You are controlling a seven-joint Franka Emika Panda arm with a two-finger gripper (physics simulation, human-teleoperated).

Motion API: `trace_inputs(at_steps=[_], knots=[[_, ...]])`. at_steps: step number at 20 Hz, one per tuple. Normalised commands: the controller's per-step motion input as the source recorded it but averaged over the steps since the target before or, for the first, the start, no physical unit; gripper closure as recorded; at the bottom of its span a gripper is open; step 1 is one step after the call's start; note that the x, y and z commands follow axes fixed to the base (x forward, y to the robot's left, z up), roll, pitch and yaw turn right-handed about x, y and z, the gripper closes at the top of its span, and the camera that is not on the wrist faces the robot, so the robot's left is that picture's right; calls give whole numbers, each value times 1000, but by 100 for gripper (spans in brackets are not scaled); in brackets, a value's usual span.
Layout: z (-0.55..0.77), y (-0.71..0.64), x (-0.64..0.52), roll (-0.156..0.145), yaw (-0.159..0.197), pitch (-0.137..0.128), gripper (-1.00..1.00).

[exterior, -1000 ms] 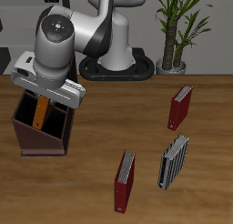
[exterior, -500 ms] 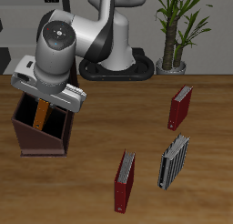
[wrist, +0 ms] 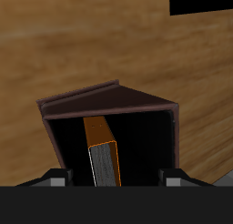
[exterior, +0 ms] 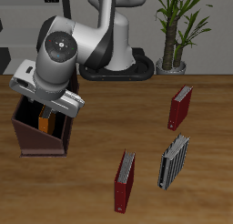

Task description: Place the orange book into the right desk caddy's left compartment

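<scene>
A: Exterior view first. Where is the book [exterior: 45, 124] now?

B: It is down inside the caddy [exterior: 36, 144]. Only a small orange bit shows under the gripper [exterior: 45, 107]. 1 second ago a longer orange strip stood up above the rim, so the book has gone lower.

A: Did the arm move too?

B: Yes. It dropped and tipped over a little toward the caddy.

A: What does the wrist view show?

B: The book [wrist: 103, 155] stands upright in the caddy [wrist: 109, 98], with its grey pages facing the camera and dark walls on both sides. The caddy sits near the left side of the table in the exterior view.

A: Is the gripper holding the book?

B: No. The fingertips show in the wrist view, wide apart on either side of the book. The book runs up toward the gripper, but it is not held.

A: Is it the left compartment?

B: I cannot tell. No divider shows clearly.

A: What is next?

B: I think the book is almost home. The gripper should lift straight up.
</scene>
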Motion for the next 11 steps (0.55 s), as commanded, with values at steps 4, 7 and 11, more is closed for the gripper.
trace_inputs(at_steps=[4, 7, 11], knots=[[142, 121, -55, 9, 11, -39, -100], [81, 84, -10, 21, 29, -19, -100], [117, 86, -45, 14, -6, -12, -100]])
